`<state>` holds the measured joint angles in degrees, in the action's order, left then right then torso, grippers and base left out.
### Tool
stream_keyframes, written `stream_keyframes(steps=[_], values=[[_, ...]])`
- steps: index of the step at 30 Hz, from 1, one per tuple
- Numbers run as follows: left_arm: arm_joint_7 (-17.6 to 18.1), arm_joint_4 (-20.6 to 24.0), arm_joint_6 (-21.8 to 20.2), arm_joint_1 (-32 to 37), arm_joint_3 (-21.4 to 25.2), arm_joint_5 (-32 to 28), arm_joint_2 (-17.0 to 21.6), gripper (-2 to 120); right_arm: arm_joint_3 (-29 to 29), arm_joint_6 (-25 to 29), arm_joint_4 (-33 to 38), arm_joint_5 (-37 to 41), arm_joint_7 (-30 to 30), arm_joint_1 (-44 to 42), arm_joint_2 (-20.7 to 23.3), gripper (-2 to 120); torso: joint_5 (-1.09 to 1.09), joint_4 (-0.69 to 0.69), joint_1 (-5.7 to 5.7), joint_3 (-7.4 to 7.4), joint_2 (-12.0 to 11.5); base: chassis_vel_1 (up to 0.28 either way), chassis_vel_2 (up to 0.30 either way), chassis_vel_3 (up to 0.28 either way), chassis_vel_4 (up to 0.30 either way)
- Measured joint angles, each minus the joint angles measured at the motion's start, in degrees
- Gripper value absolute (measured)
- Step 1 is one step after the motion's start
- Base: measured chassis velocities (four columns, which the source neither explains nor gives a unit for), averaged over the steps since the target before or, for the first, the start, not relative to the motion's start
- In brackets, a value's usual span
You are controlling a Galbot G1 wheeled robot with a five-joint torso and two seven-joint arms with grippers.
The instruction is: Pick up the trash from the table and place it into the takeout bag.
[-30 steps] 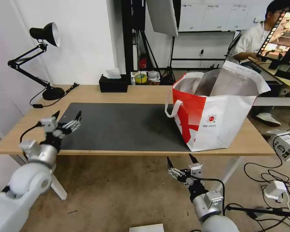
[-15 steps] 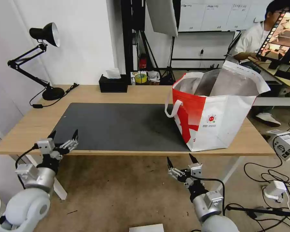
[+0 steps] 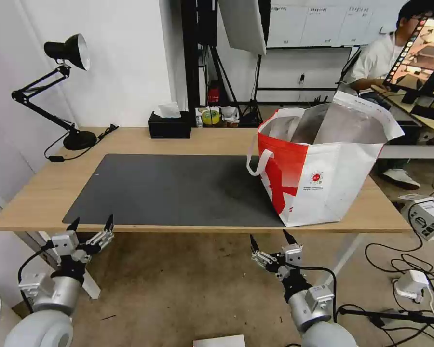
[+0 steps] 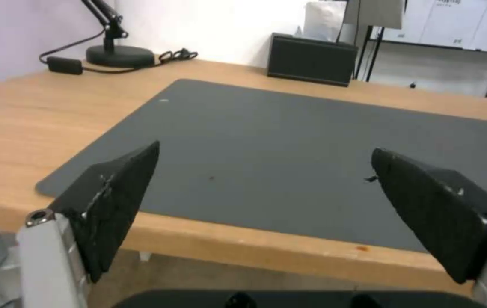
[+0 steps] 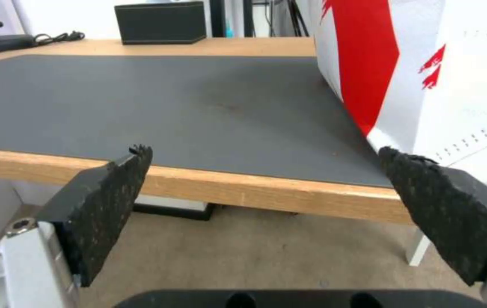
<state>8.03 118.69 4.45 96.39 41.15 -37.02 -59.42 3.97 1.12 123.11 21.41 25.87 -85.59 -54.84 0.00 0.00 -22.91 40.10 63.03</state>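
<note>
The takeout bag (image 3: 323,183), white and red with a silver lining, stands open and upright on the right end of the table (image 3: 43,193). The trash is out of view; the dark grey mat (image 3: 178,188) lies bare. My left gripper (image 3: 92,222) hangs open at the table's front edge near the left end, with nothing between its fingers (image 4: 112,196). Open and holding nothing, my right gripper (image 3: 269,238) sits at the front edge, just left of the bag. The right wrist view looks along the mat (image 5: 169,98) with the bag (image 5: 426,77) beside it.
A black tissue box (image 3: 169,126) stands at the table's back edge. A black desk lamp (image 3: 74,140) with its cord sits at the back left corner. Cables and a white box (image 3: 431,214) lie on the floor to the right.
My left arm has come down and back, from over the mat's near left corner to the table's front edge. The right arm and the bag have not moved.
</note>
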Motion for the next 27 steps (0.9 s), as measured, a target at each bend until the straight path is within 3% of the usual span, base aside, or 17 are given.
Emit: stream_keyframes(steps=[10,27], values=[[-2.0,-1.8,0.8,2.3,0.4,1.3,-2.0,100,0.0,0.0,0.0,0.0,0.0,0.0,0.0,100,-0.01,0.0,-0.01,0.0,0.0,0.0,0.0,0.0,0.0],[-2.0,-1.5,1.0,1.8,0.6,1.1,-1.8,100,0.0,0.0,0.0,0.0,0.0,0.0,0.0,100,0.0,0.0,-0.01,0.0,0.0,0.0,0.0,0.0,0.0]])
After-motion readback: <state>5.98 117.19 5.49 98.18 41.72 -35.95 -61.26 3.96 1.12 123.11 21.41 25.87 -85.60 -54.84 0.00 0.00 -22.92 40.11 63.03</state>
